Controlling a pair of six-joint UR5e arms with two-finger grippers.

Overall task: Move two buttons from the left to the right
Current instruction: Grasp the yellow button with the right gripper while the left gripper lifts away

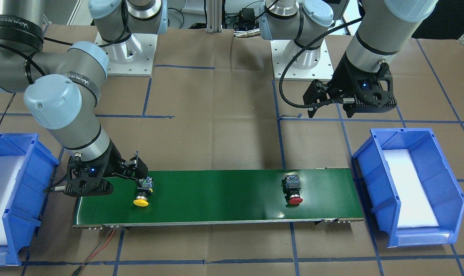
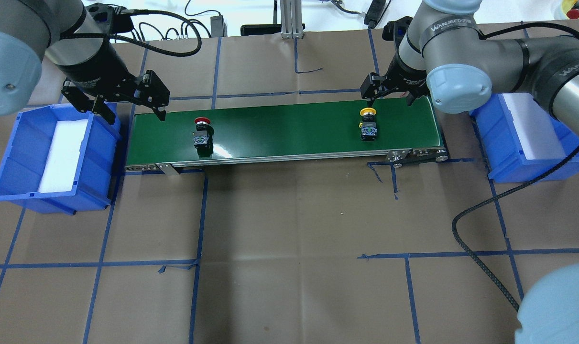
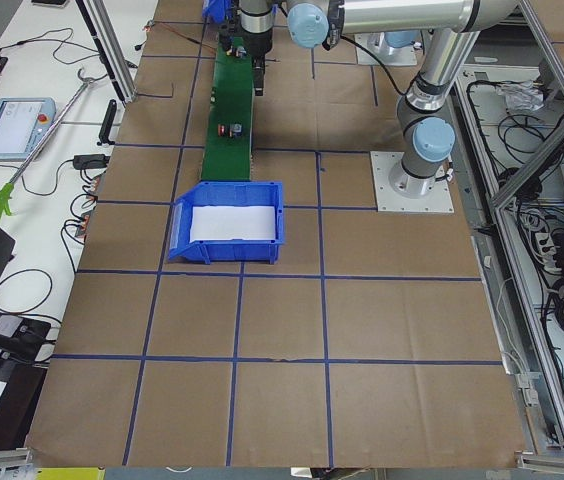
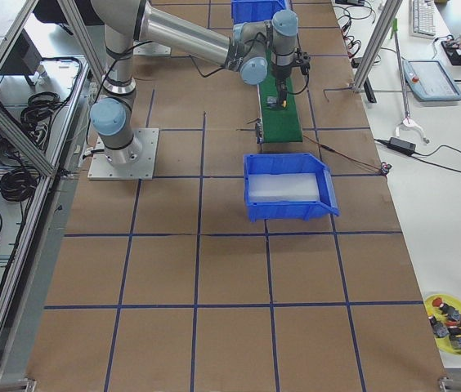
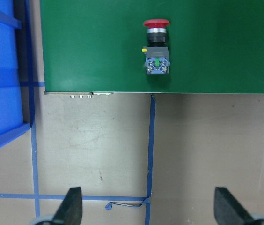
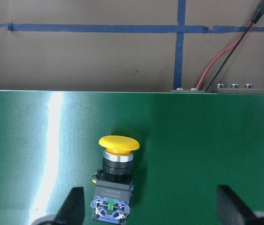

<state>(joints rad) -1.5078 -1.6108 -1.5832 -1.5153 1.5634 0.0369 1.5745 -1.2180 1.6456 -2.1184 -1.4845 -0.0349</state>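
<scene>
Lying toward the right end of the green conveyor belt [image 2: 289,129], the yellow-capped black push-button [image 6: 115,173] is apparently bracketed off-centre by the wide-open right gripper [image 6: 150,208] and could be knocked askew; the red-capped push-button [image 5: 156,47] lies near the open-fingered left gripper [image 5: 150,208].

Bright even overhead light, soft faint shadows, white glare streak on green belt [image 6: 188,140], sharp focus

The left button [image 2: 202,134] and right button [image 2: 368,127] lay on the belt [image 2: 289,134], one near each end. Beyond those ends, on the table [image 2: 289,239], stood the left bin [image 2: 98,157] and right bin [image 2: 504,155].
</scene>
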